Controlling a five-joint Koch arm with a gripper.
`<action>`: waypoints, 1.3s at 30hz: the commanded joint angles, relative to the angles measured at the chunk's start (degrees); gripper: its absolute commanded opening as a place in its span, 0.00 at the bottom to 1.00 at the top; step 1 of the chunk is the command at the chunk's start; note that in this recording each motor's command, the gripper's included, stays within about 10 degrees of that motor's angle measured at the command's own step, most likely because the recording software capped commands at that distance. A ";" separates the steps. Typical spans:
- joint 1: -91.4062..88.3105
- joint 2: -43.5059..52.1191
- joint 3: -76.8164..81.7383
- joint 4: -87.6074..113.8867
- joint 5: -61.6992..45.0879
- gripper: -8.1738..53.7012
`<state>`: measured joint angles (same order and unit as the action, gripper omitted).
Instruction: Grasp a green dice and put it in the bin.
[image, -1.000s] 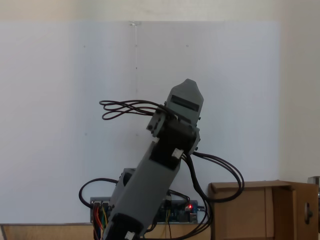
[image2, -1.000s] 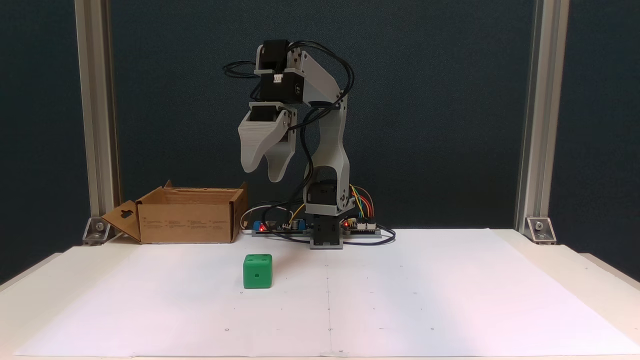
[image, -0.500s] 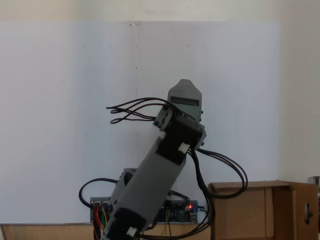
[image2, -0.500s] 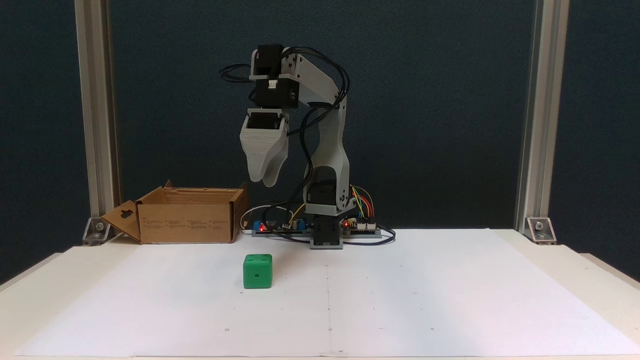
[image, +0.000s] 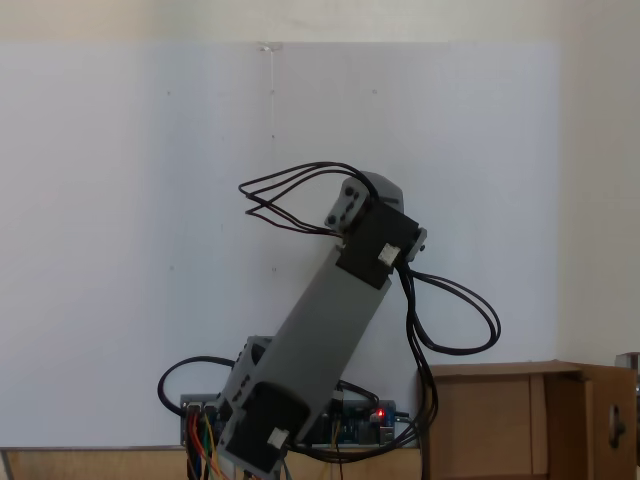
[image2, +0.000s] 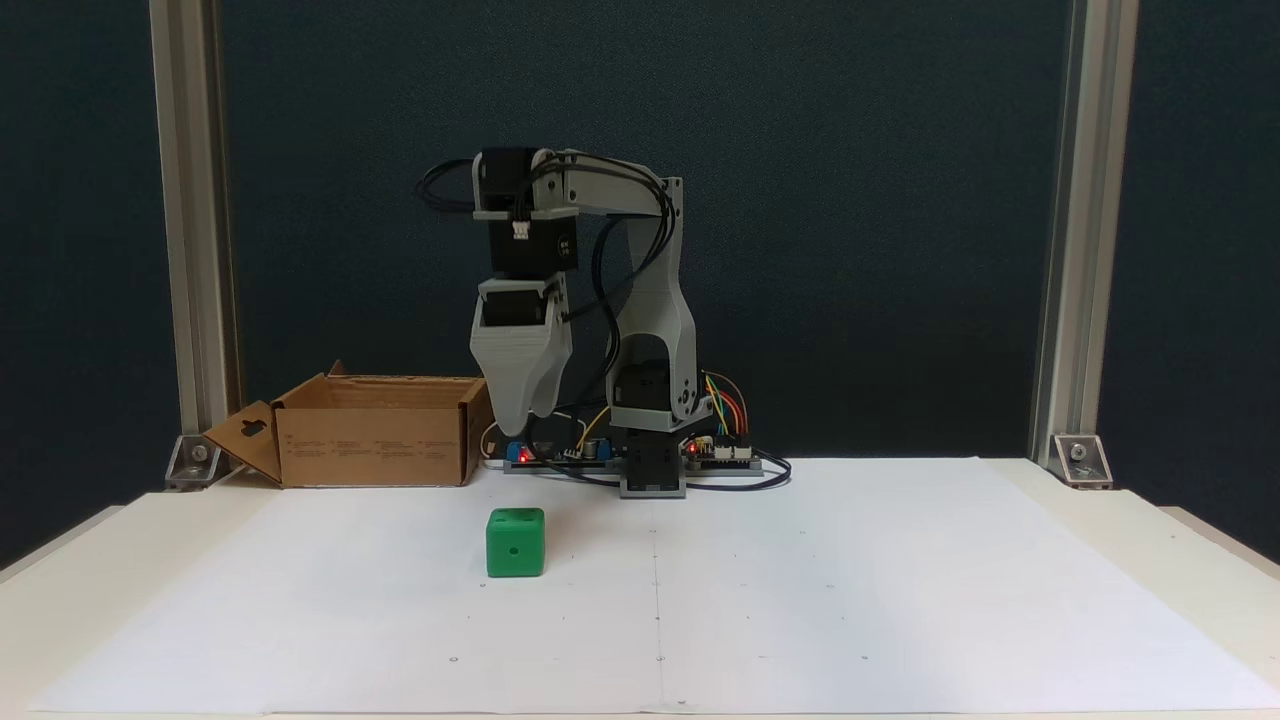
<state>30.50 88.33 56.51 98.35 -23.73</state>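
The green dice (image2: 516, 542) sits on the white paper in front of the arm, one pip on the face toward the camera. My gripper (image2: 525, 425) hangs straight above it, tips pointing down, well clear of it. Its two jaws line up one behind the other, so the rear one is partly hidden. The bin (image2: 375, 430), a brown cardboard box with a flap folded out to the left, stands at the back left; in a fixed view from above it sits at the bottom right (image: 520, 420). In that view the arm's wrist (image: 375, 240) covers the gripper and the dice.
Circuit boards with coloured wires (image2: 720, 450) flank the arm's base (image2: 652, 475). Aluminium posts stand at the back left (image2: 190, 240) and back right (image2: 1075, 240). White paper (image2: 850, 600) covers the table to the right and front.
The arm has lowered and reached forward, bringing the gripper down above the dice. The gripper has turned so its jaws, seen apart a second ago, now overlap. The dice has not moved.
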 joint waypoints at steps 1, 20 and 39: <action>-0.53 0.09 0.00 -0.88 -4.13 0.87; -4.83 -0.44 4.83 -10.46 1.76 0.87; -10.81 5.36 7.82 -8.61 4.13 0.86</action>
<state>19.60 91.58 64.86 88.15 -23.29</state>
